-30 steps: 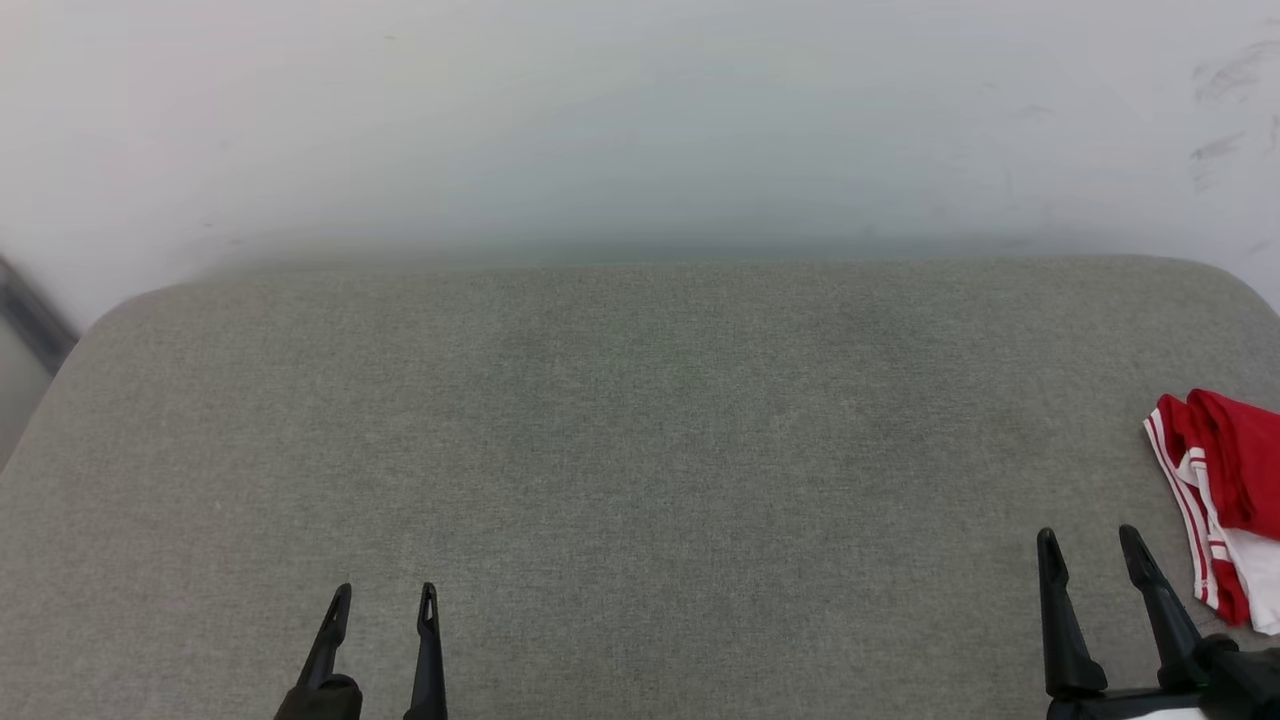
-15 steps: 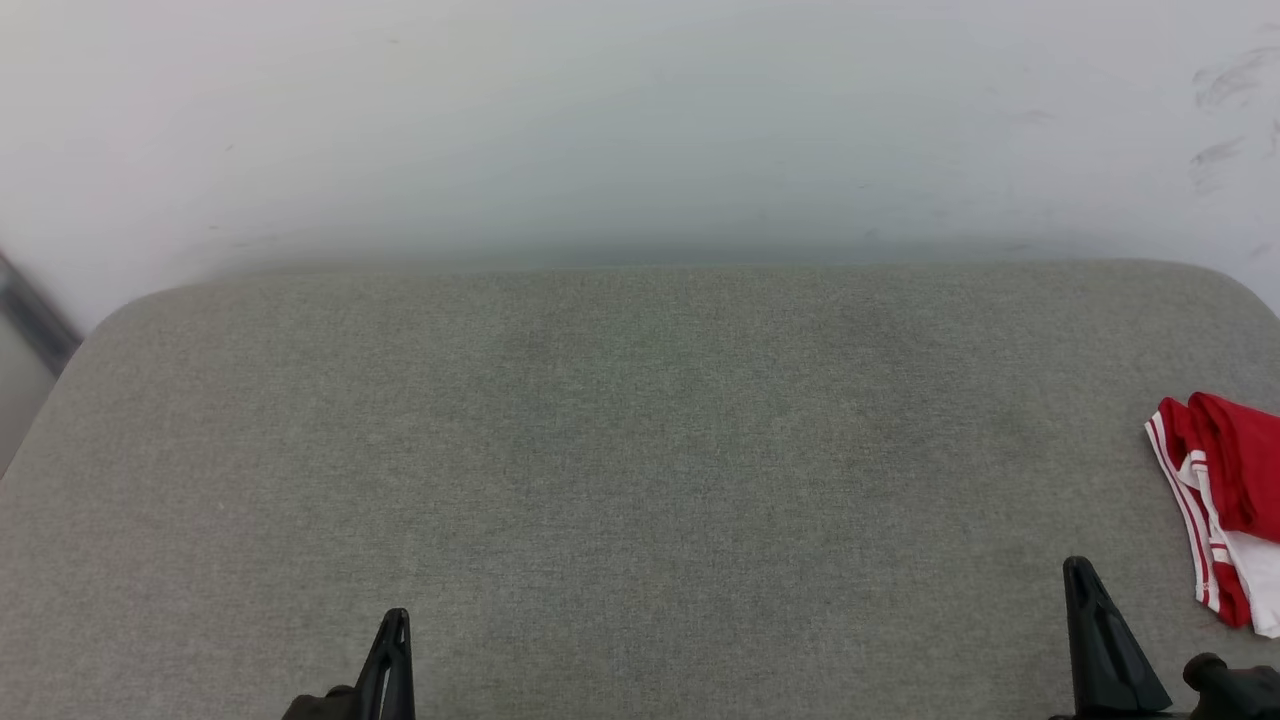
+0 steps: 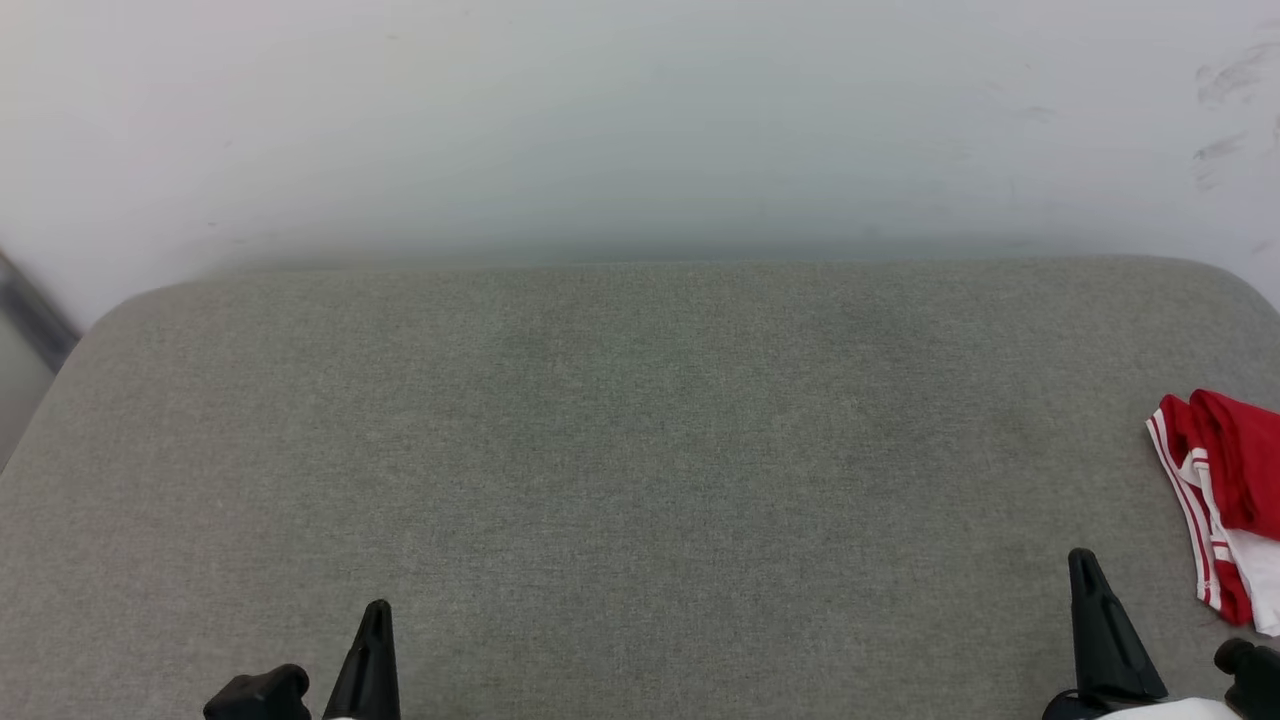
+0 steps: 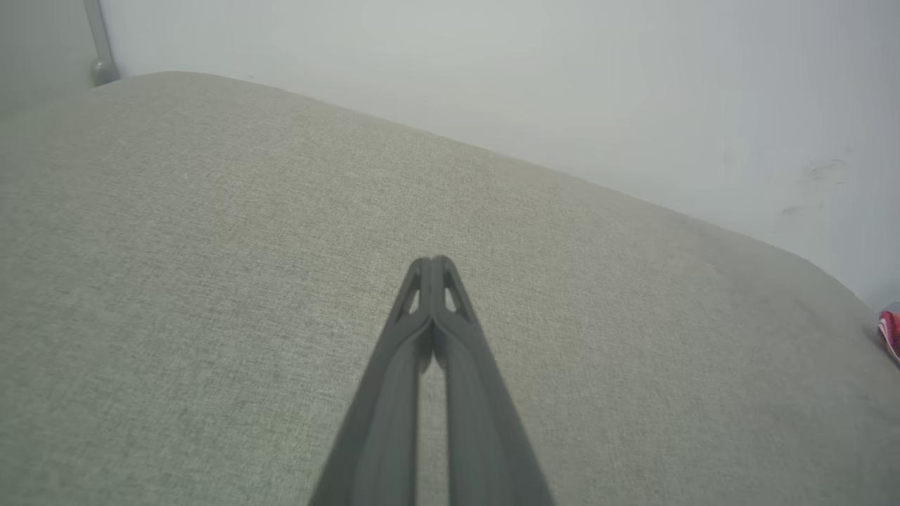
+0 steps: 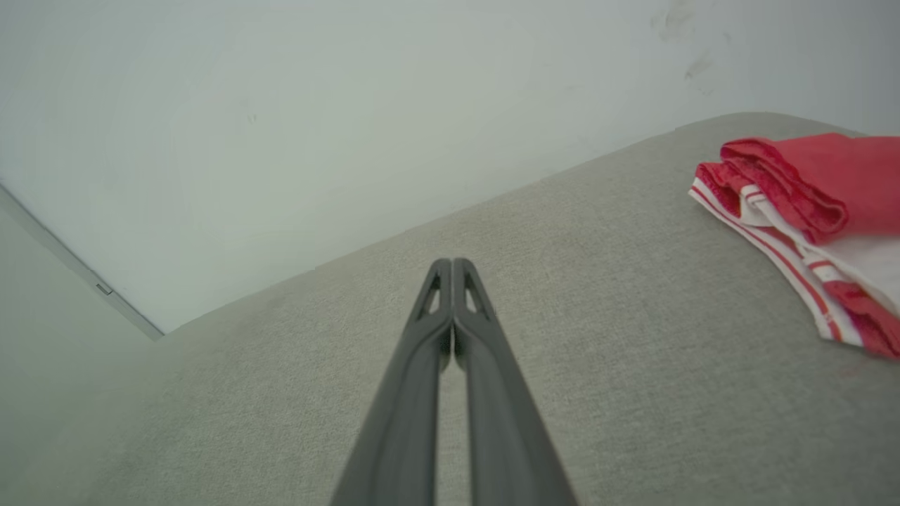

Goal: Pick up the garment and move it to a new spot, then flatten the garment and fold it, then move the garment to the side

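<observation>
Head view looks down on a wide grey fabric surface (image 3: pixel 640 450) that ends at a pale wall (image 3: pixel 640 120). At the bottom left stands the left claw (image 3: pixel 376 615), its two dark fingers pressed together into one point, holding nothing. At the bottom right stands the right claw (image 3: pixel 1085 565), also with fingers together and empty. The garment (image 3: pixel 1235 470) lies on the surface at the right edge, cut by the frame. It is folded up, red on top, with white cloth and red-and-white striped trim. It is near the right claw, a little further forward and to its right, not touching it.

In the left wrist view the left claw (image 4: pixel 432 266) points over bare fabric, tips meeting, and the garment (image 4: pixel 890 336) is a small red bit at the right edge, well apart. In the right wrist view the right claw (image 5: pixel 452 267) has its tips closed on each other, and the garment (image 5: pixel 808 204) lies to the upper right, apart from the fingers.
</observation>
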Controlling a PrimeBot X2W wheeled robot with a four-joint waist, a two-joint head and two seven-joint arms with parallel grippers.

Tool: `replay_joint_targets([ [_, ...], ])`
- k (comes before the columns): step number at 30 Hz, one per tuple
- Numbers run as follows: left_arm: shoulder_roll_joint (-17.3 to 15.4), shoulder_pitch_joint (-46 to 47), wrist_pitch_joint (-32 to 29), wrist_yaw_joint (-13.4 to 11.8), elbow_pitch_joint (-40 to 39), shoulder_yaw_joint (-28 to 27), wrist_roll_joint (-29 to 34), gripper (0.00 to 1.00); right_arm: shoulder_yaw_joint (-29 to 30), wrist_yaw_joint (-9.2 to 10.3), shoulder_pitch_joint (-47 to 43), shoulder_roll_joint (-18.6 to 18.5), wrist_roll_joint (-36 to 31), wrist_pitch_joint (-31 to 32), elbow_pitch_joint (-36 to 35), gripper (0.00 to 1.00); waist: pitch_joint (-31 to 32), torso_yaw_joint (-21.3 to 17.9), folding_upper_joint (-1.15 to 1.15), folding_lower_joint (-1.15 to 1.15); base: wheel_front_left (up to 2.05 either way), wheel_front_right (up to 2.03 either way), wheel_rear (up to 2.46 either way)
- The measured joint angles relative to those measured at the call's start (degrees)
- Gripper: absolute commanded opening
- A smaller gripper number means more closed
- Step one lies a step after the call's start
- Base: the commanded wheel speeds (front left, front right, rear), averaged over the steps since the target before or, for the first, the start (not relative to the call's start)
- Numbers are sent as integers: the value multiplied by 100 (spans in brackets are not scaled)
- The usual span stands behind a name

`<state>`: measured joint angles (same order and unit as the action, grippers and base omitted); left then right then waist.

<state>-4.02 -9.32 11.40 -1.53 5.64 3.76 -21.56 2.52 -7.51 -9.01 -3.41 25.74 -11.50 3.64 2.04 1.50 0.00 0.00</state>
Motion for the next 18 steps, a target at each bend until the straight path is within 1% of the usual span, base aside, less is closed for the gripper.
replay_joint_targets([
  [18, -56, 383, -349, 207, 212, -130, -1805, 0, -5, 0, 358, -51, 1691, 356, 242, 0, -36, -24, 0, 0, 0, 0, 0],
])
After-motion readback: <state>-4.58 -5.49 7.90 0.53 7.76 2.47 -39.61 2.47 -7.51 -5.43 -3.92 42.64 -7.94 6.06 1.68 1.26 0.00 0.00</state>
